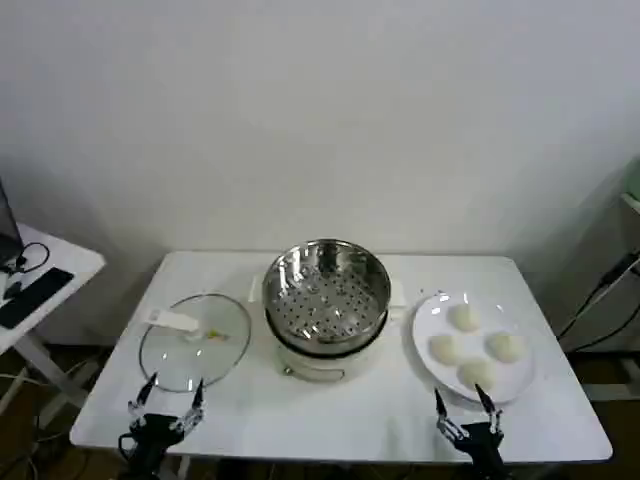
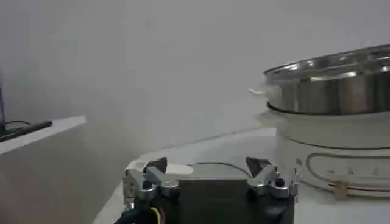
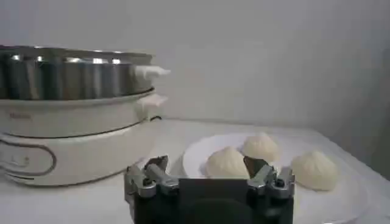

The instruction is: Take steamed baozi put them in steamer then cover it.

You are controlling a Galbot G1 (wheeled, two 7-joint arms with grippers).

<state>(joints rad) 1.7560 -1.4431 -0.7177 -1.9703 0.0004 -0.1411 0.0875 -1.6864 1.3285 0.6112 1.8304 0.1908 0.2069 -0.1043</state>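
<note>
Baozi [image 1: 474,346], four, sit on your plate [image 1: 428,322] at right; steamer [image 1: 326,292] centre, cover [image 1: 194,341] lower left. Left gripper [image 1: 167,401] and right gripper [image 1: 464,410] jaws spread, empty.

Steamer [image 2: 341,103] cut by frame edge
</note>
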